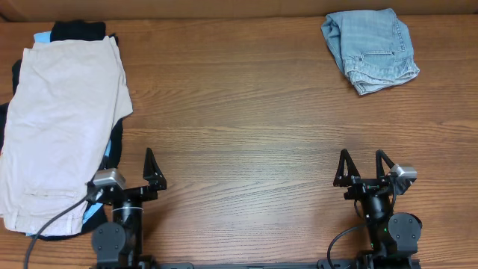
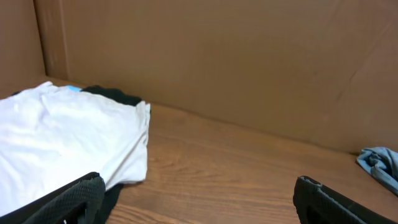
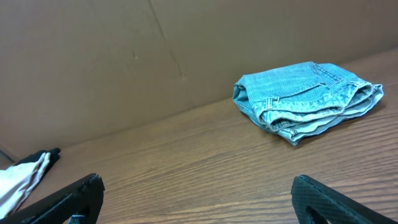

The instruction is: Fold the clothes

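The clothes, a pair of light-blue denim shorts [image 1: 371,48], lie bunched into a compact bundle at the table's far right; they also show in the right wrist view [image 3: 308,96], and an edge of the shorts [image 2: 380,163] shows in the left wrist view. My right gripper [image 1: 363,161] stands open near the front edge, well short of the shorts, with bare wood between its fingers [image 3: 198,183]. My left gripper [image 1: 127,173] is open too, at the front left with nothing in it [image 2: 199,186], one finger close to the pile of other garments.
A stack of garments, a cream piece [image 1: 63,127] on top of dark and blue ones, fills the left side and shows in the left wrist view [image 2: 62,137]. A brown cardboard wall [image 3: 124,56] runs along the table's back edge.
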Controlling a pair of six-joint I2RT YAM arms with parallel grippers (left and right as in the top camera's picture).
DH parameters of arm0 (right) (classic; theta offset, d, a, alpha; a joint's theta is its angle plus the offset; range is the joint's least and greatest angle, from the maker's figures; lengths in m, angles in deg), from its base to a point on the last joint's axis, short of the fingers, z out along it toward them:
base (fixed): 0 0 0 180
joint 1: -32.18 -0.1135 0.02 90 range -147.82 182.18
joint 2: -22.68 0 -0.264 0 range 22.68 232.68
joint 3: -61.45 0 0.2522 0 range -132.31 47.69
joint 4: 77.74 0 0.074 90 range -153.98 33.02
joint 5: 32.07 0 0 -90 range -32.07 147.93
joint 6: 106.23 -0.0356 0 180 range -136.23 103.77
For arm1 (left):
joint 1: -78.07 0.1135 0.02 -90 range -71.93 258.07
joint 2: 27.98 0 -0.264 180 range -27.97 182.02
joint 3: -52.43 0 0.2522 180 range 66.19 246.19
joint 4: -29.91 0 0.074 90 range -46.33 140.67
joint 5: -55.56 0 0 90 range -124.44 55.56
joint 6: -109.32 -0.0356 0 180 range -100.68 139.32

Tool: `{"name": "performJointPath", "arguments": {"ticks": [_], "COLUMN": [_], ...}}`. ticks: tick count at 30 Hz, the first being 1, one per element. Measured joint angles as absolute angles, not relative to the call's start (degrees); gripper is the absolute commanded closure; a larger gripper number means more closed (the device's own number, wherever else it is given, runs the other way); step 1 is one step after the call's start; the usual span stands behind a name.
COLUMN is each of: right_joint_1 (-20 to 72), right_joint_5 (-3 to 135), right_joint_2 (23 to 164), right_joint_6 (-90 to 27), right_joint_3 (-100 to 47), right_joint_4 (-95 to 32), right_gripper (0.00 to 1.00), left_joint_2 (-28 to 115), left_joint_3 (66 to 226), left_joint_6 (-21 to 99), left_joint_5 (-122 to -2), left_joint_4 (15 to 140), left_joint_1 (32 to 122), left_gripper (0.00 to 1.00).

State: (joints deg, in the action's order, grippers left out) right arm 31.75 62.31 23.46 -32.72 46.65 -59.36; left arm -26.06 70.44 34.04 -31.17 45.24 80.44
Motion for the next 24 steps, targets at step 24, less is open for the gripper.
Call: {"name": "performJointPath", "arguments": {"ticks": [24], "right_joint_1": [31.75], "right_joint_5": [62.33], "right_joint_2": [23.46], "right_joint_6": [-32.72], "right_joint_3": [46.65], "right_joint_4": [-59.36], "right_gripper": [0.0], "left_joint_2": [-27.0], "left_joint_3": [66.73], "left_joint_6": [32.45], "left_joint_5": [-30.99], "left_joint_4": [47.97], "left_joint_1": [80.42], "left_gripper": [0.0]}}
